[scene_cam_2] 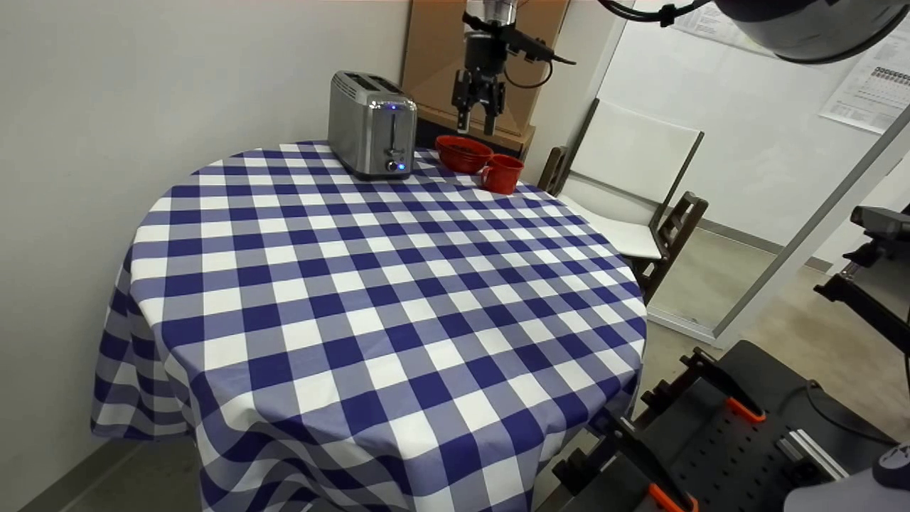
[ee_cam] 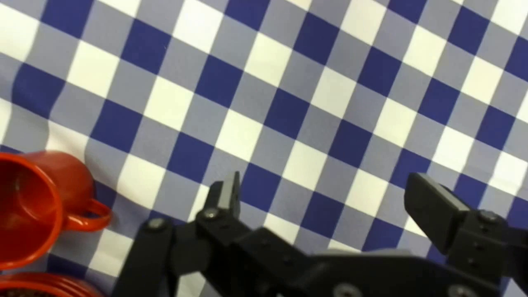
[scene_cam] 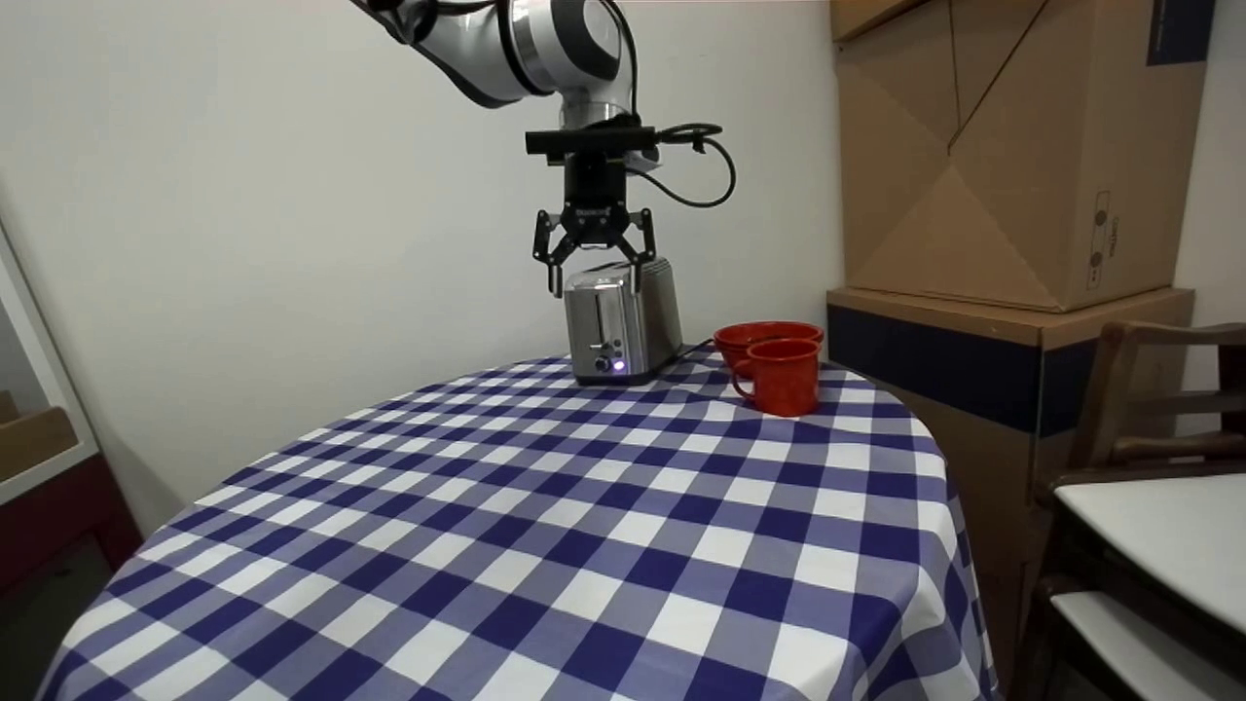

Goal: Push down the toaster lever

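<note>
Toaster [scene_cam_2: 372,133], bowl [scene_cam_2: 465,160] and cup [scene_cam: 785,380] stand on the table [scene_cam: 574,545], which a blue-and-white checked cloth [scene_cam_2: 370,299] covers. The toaster is upright near the wall [scene_cam: 292,195], at the far edge in both exterior views, its slots facing up. On its end face, the lever [scene_cam_2: 394,151] sits low in its track, just above a knob [scene_cam_2: 391,166] and a lit blue light [scene_cam_2: 402,166]. A dark cord [scene_cam: 696,348] shows on the cloth between toaster and bowl.

From the arm [scene_cam: 545,49], the end effector [scene_cam_2: 477,126] hangs with its fingers [scene_cam: 637,277] pointing down and spread wide, a gap between them. In an exterior view, one finger overlaps the toaster; in an exterior view, the end effector hangs higher than the bowl and apart from the toaster.

The cup is upright just beside the bowl; whether they touch I cannot tell. Something dark, too small to make out, lies in the bowl. The wrist view shows the cup and part of the bowl at its left edge.
</note>
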Controlling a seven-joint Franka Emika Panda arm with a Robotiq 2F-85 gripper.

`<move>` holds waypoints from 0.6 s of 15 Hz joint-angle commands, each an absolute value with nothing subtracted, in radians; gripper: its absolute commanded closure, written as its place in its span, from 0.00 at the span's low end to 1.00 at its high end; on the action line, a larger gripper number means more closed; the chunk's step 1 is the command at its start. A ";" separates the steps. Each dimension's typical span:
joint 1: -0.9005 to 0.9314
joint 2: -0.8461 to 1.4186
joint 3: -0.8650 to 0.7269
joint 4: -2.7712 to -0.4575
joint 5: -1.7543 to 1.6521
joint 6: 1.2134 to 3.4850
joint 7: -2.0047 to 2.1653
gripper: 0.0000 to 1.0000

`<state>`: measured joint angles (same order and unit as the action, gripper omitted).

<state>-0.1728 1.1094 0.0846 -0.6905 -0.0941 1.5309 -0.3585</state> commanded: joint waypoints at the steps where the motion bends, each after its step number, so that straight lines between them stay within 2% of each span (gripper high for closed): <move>1: -0.140 0.975 0.024 -0.913 -0.186 1.549 -0.307 0.00; 7: -0.119 0.804 0.011 -1.170 -0.251 1.705 -0.169 0.00; 9: -0.134 0.745 0.026 -1.256 -0.226 1.857 -0.099 0.00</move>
